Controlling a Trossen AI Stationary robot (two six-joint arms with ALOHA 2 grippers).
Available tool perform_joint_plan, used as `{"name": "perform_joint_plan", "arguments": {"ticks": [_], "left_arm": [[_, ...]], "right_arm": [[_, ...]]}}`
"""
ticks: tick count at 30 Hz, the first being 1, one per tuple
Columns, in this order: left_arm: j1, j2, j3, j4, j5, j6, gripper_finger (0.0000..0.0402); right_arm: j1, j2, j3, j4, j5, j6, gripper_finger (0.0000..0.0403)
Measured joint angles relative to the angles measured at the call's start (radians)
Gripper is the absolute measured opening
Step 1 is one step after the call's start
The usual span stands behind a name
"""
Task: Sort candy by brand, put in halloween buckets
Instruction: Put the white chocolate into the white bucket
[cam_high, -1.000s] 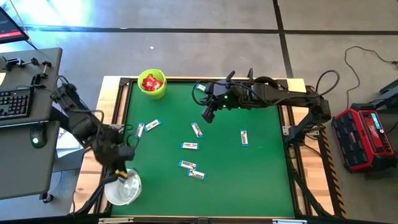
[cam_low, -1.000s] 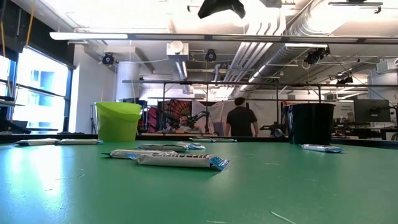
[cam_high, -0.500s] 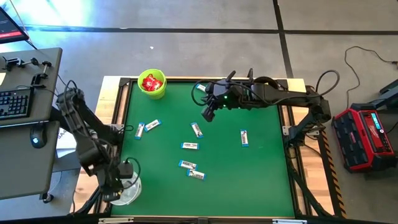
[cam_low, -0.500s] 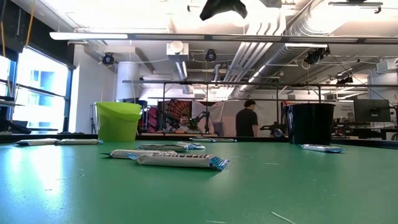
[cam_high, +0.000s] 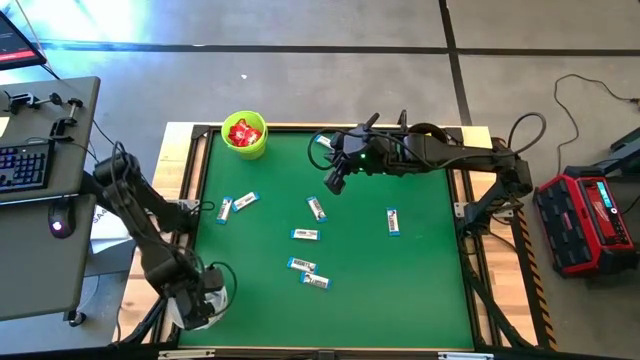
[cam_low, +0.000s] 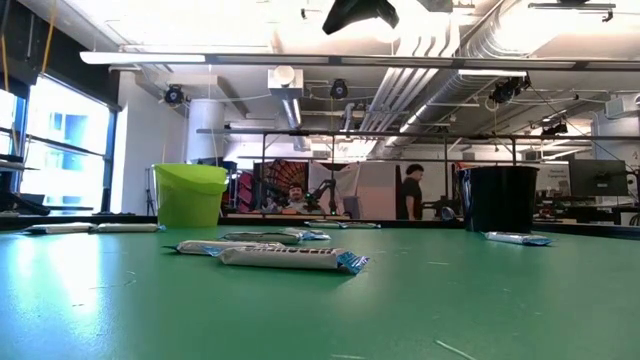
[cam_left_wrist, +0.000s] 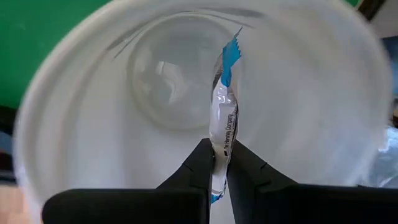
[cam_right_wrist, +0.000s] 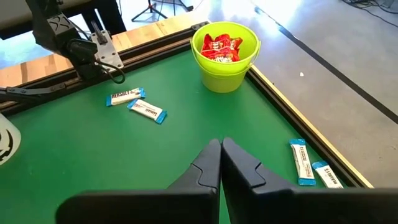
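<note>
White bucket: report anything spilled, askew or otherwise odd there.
Nothing stands out. The white bucket stands upright at the table's near left corner, nothing on its bottom. The left gripper holds a white-and-blue bar inside the bucket, not yet dropped.

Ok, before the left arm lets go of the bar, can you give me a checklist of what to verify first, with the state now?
1. Left gripper shut on the white-and-blue bar: ok.
2. Bar hangs inside the white bucket, over its bottom: ok.
3. No other candy seen in this bucket: ok.
4. Right gripper shut, empty, far from the white bucket: ok.
5. Lime green bucket holds only red packets: ok.
6. Black bucket contents: cannot tell.
</note>
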Motion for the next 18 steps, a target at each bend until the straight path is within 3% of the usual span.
{"name": "perform_joint_plan", "arguments": {"ticks": [9, 18], "left_arm": [[0.000, 0.010, -0.090, 0.036, 0.000, -0.008, 0.0019], [0.001, 0.013, -0.090, 0.075, -0.013, 0.053, 0.0088]], "right_arm": [[0.000, 0.000, 0.000, 0.001, 0.000, 0.000, 0.0000], [0.000, 0.000, 0.000, 0.004, 0.005, 0.000, 0.0000]]}}
